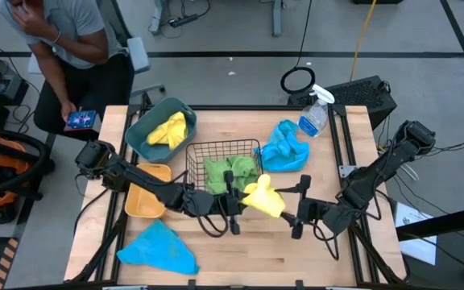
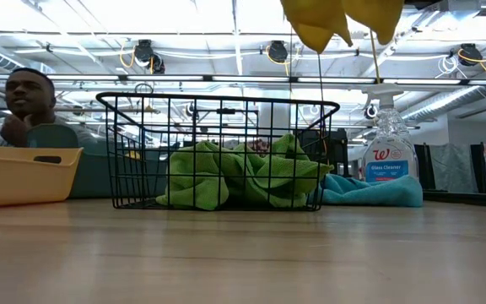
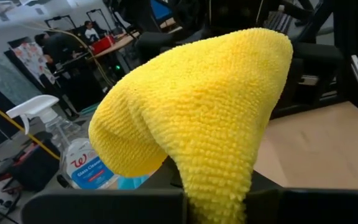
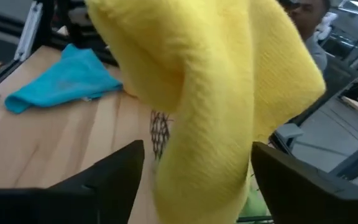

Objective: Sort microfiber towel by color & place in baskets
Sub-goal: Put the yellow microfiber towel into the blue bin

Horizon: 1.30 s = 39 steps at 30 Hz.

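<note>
Yellow microfiber towel is pinched by the shut left gripper, the spread right gripper beside it, teal tub at ten o'clock.

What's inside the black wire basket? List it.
The black wire-grid basket holds crumpled green microfibre towels, filling most of its floor. Whatever lies under them is covered. A yellow towel hangs above the basket's front corner, hiding that spot from overhead.

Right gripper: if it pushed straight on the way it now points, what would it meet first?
The yellow towel hanging between the open right gripper fingers, pinched by the shut left gripper. Past it, probably the left gripper itself, facing it head-on, though depth is unclear.
</note>
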Motion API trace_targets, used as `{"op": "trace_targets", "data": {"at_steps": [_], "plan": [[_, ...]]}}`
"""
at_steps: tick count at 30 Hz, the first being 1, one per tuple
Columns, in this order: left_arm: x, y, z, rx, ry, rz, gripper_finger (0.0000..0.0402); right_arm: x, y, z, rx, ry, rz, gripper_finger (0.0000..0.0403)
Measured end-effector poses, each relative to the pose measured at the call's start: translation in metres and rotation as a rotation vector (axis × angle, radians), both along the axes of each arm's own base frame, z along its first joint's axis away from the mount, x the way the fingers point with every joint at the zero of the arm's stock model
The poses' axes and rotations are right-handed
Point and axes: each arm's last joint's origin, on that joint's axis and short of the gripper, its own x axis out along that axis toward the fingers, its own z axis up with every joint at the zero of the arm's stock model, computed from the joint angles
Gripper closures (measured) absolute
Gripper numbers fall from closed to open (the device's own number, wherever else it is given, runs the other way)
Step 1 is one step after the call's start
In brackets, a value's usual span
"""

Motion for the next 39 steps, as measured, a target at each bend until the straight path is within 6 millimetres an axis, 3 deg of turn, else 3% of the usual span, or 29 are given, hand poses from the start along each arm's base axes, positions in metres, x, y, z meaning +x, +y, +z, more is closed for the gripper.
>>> {"op": "trace_targets", "data": {"at_steps": [8,13,18,23,27,34,39], "plan": [[0.007,0.012,-0.001,-0.029,-0.006,-0.037,0.0379,0.007,-0.001,0.013,0.02,-0.096,0.03,0.0071],[0.007,0.013,-0.001,-0.057,-0.013,-0.038,0.0379,0.014,-0.006,0.02,0.035,-0.142,0.074,0.0082],[0.007,0.013,-0.001,-0.062,-0.012,-0.038,0.0379,0.02,-0.013,0.022,0.071,-0.159,0.099,0.015],[0.007,0.012,-0.001,-0.065,-0.009,-0.053,0.0374,0.023,-0.017,0.022,0.054,-0.152,0.083,0.0278],[0.007,0.011,-0.003,-0.158,-0.006,-0.088,0.0339,0.023,-0.018,0.021,0.015,-0.138,0.095,0.038],[-0.004,-0.005,-0.004,-0.139,0.048,-0.055,0.0222,0.022,-0.019,0.015,-0.025,-0.078,0.083,0.0366],[-0.02,-0.019,0.002,-0.094,0.104,-0.017,0.0173,0.021,-0.02,0.01,-0.054,-0.036,0.081,0.0383]]}}
